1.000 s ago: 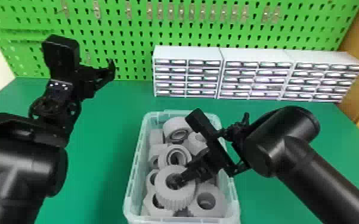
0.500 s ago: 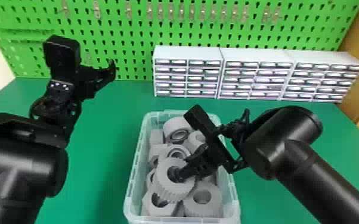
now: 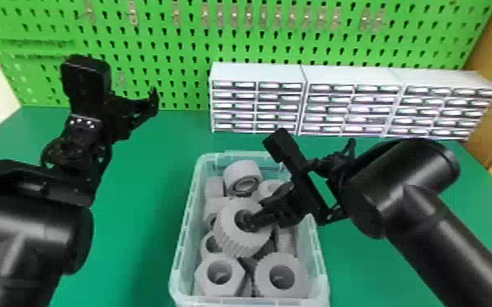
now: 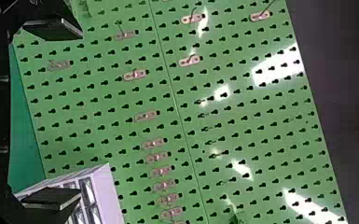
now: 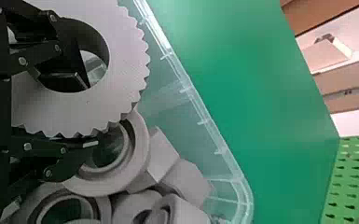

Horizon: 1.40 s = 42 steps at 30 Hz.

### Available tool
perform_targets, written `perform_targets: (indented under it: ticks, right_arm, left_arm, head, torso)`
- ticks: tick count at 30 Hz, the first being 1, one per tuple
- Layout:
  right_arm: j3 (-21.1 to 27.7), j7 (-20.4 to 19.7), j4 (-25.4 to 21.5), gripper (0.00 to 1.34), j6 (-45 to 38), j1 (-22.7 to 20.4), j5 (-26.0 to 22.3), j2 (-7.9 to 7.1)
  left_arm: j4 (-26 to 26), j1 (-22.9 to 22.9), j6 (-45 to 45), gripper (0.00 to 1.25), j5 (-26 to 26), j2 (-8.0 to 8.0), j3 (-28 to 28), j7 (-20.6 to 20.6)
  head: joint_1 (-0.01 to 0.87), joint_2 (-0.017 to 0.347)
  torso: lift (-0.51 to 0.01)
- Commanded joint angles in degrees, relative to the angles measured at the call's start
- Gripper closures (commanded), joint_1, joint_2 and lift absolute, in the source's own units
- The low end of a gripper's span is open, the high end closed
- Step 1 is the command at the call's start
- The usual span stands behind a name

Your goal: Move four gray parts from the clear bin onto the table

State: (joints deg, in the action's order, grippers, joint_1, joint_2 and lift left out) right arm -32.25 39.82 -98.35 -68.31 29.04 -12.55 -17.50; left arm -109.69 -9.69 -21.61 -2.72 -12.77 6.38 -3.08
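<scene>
In the head view, my right gripper [image 3: 262, 209] is inside the clear bin [image 3: 188, 220], shut on a gray gear [image 3: 238, 241] that tilts above other gray parts [image 3: 220, 274]. The right wrist view has one finger of my right gripper [image 5: 86, 112] through the hole of the gear [image 5: 121, 70] and the other against its toothed rim. A gray ring [image 5: 137, 154] lies beneath. Over the table's left side, my left gripper [image 3: 151, 102] is parked; in the left wrist view, the fingers of my left gripper [image 4: 65, 114] are wide apart with nothing between them.
White drawer cabinets [image 3: 257, 73] stand along the table's back edge, against a green pegboard [image 3: 184, 45]. The green table [image 3: 135, 245] surrounds the bin, with bare surface between it and my left arm. The bin's walls rise around the parts.
My right gripper has drawn the gear up and toward the back of the bin, uncovering parts at the bin's front. The left arm has stayed still.
</scene>
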Motion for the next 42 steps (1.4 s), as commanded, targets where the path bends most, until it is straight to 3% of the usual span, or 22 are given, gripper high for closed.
perform_targets:
  ticks: [1,17,26,42]
  right_arm:
    - [2.3,0.0,-0.9,1.05,-0.2,-1.0,0.9,0.63]
    - [15.0,0.0,-7.6,1.05,-4.0,-5.5,15.4,3.71]
    - [20.5,0.0,-11.0,1.05,-6.7,-8.7,21.2,4.41]
    - [23.6,0.0,-13.3,1.05,-12.4,-13.0,34.0,5.29]
  left_arm:
    - [0.0,0.3,-0.1,0.10,0.1,0.03,-0.1,0.0]
    - [-0.6,1.3,-0.8,0.10,1.2,0.03,-1.0,0.0]
    - [-1.1,1.7,-1.2,0.10,1.7,0.03,-1.3,0.0]
    - [-1.2,1.9,-1.7,0.10,3.3,0.29,-1.0,0.0]
  head:
    - [0.686,0.026]
    - [0.686,0.026]
    - [0.686,0.026]
    - [0.686,0.026]
  torso:
    - [-0.050]
    - [-0.050]
    - [-0.050]
    - [-0.050]
